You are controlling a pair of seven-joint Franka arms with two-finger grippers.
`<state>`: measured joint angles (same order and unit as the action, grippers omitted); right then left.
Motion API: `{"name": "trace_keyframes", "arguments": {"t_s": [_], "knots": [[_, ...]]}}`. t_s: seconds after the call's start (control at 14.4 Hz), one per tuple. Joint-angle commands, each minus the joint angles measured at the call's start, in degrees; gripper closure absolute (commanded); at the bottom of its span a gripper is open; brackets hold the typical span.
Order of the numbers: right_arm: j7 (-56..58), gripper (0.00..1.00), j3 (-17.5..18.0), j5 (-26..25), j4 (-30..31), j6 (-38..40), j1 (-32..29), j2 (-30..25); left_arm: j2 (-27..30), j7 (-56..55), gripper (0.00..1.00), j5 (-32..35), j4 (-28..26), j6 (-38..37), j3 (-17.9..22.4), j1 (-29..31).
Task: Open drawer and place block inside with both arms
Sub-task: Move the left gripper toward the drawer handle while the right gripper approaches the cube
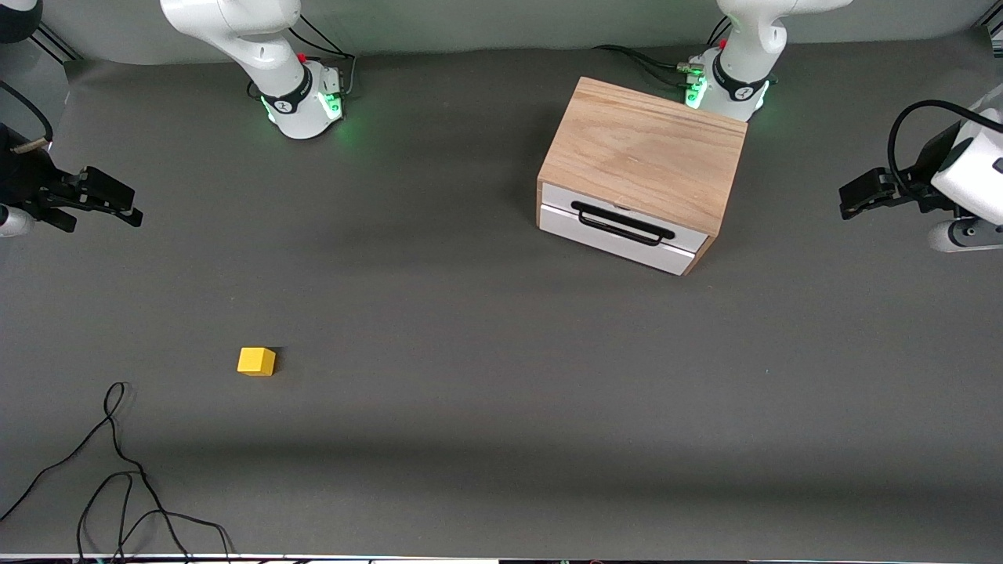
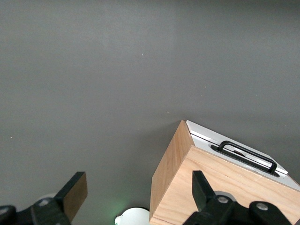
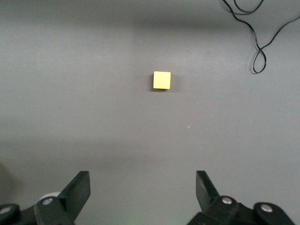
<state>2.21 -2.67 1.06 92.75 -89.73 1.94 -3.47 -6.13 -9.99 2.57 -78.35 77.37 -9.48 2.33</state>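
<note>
**Drawer shut, block out on the mat, both arms held wide**

The drawer (image 1: 619,227) is closed, its white front flush in the oak box (image 1: 646,153), and its long black handle (image 1: 623,223) runs across that front. The box sits on the grey table (image 1: 470,313) toward the left arm's end, just in front of the left arm's base (image 1: 725,90), and is turned a little so the drawer front faces the front camera at an angle. In the left wrist view the same box (image 2: 206,183) shows one corner, with the handle (image 2: 248,157) along the white front; a thin seam below the handle may mark a second panel, though that is hard to settle from here.

The block (image 1: 256,361), a small yellow cube, lies on the bare mat toward the right arm's end of the table, nearer the front camera than the box and well apart from it. The right wrist view looks straight down on the block (image 3: 162,80), square and flat on the mat.

The left gripper (image 1: 862,196) hangs over the table edge at the left arm's end, fingers spread and holding nothing. The right gripper (image 1: 110,205) hangs over the edge at the right arm's end, fingers likewise apart and empty. Both arms wait.

A thin black cable (image 1: 117,470) loops on the mat nearer the front camera than the block.
</note>
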Motion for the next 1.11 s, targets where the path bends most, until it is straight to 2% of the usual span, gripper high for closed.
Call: {"name": "trace_keyframes", "arguments": {"t_s": [0.0, 0.62, 1.04], "knots": [[0.16, 0.00, -0.41, 0.09, -2.13, 1.75, 0.60, 0.66, 1.39, -0.11, 0.00, -0.55, -1.45, 0.76, -0.18, 0.39], [0.51, 0.00, -0.41, 0.09, -2.13, 1.40, 0.61, 2.06, 1.56, 0.06, 0.00, -0.90, -2.15, 1.03, -0.10, 1.09], [0.77, 0.00, -0.49, 0.00, -1.96, 0.78, 0.52, 2.50, 2.88, 0.06, 0.00, -1.95, -4.53, 2.78, -0.01, 1.45]]}}
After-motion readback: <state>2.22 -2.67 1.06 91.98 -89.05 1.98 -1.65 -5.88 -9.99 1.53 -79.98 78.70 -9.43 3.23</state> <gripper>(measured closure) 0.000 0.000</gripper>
